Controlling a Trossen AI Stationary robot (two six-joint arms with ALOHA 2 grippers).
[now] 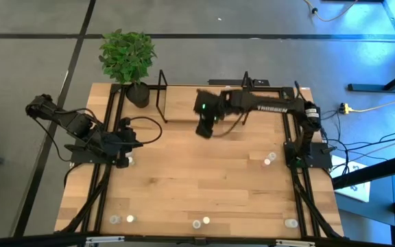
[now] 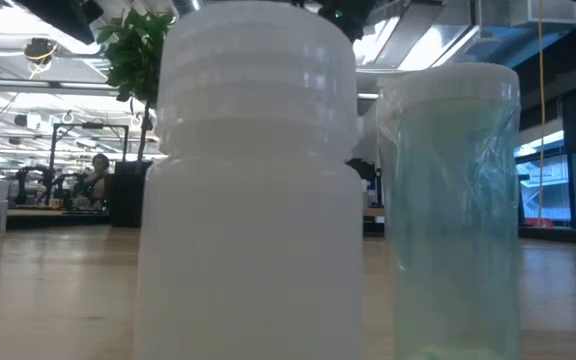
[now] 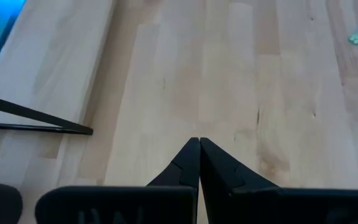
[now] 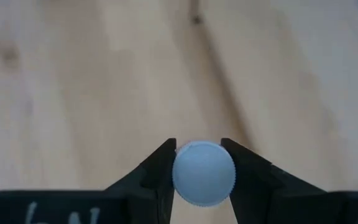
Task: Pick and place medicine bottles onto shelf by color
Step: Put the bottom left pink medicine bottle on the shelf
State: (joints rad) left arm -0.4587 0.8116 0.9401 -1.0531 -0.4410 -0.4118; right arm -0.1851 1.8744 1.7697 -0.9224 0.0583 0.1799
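My right gripper (image 1: 204, 127) hangs over the far middle of the table, at the front of the shelf (image 1: 184, 103), a pale board in a black wire frame. It is shut on a medicine bottle with a white cap (image 4: 204, 173). My left gripper (image 3: 199, 146) is shut on nothing and waits over the table's left side (image 1: 125, 143). More bottles stand on their bases: two near the right edge (image 1: 269, 159) and several along the near edge (image 1: 201, 222). Two of these fill the low view, one white (image 2: 253, 180) and one clear greenish (image 2: 453, 210). My right gripper pinches the bottle's round white cap by its ribbed rim (image 4: 178, 175) between the two fingers (image 4: 157, 171). The fingers come from above, slanting down. The cap hides the bottle's body, and the bottle is lifted clear of the wood below.
A potted plant (image 1: 129, 58) stands at the table's far left corner beside the shelf's upright end (image 1: 162, 92). A small bottle (image 1: 129, 161) stands just near my left gripper. Bare wood (image 1: 204, 178) spans the table's middle.
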